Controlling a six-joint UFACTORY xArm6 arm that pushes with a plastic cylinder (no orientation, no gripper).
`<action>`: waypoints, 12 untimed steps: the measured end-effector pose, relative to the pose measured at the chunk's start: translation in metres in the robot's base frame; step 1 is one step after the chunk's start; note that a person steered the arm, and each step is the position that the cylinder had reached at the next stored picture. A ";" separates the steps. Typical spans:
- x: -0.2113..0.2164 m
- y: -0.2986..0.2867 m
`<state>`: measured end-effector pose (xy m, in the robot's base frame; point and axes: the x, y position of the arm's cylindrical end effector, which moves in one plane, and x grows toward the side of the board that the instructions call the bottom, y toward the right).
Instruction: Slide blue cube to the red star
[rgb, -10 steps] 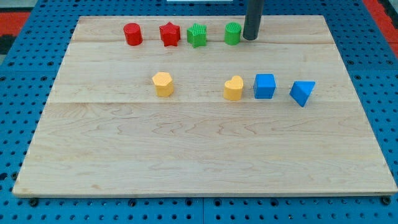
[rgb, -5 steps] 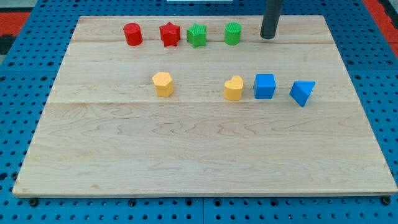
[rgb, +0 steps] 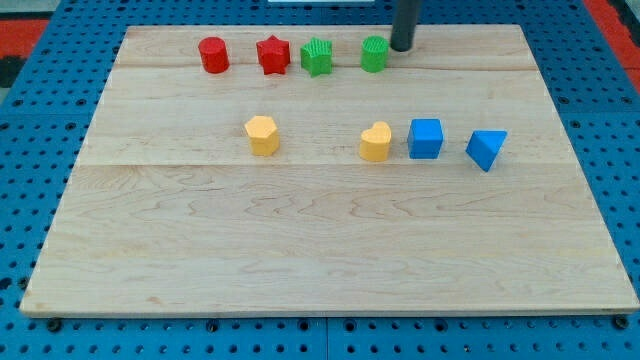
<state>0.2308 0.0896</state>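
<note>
Pale wood planks make up the board (rgb: 330, 250), which lies on a blue pegboard surface (rgb: 620, 150) that shows on all sides of it. Along the view's top runs a row of four blocks: a red cylinder (rgb: 213, 55) at the view's left, then the red star (rgb: 272, 55), then a green star (rgb: 317, 57) just beside it, then a green cylinder (rgb: 375, 54) a little apart. My tip (rgb: 401, 48) stands at the green cylinder's right edge, close against it; whether it touches the block I cannot tell. The rod rises from there out of the view's top. It carries no hand or jaws, only the plain dark end, so nothing is held or pinched.

Across the middle of the board lies a second row. A yellow hexagonal block (rgb: 262, 135) sits alone toward the view's left. Well to its right come a yellow heart (rgb: 376, 142), the blue cube (rgb: 425, 138) just beside the heart, and a blue triangular block (rgb: 486, 149) a little farther to the view's right.

The blue cube is well apart from the red star: the star is up in the top row and to the view's left, with the green star and green cylinder lying nearer the cube than it does. My tip is above the cube in the view, toward the top edge, and well clear of it.
</note>
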 end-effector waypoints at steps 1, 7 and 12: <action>-0.007 -0.045; 0.180 0.058; 0.138 -0.070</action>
<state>0.3689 0.0194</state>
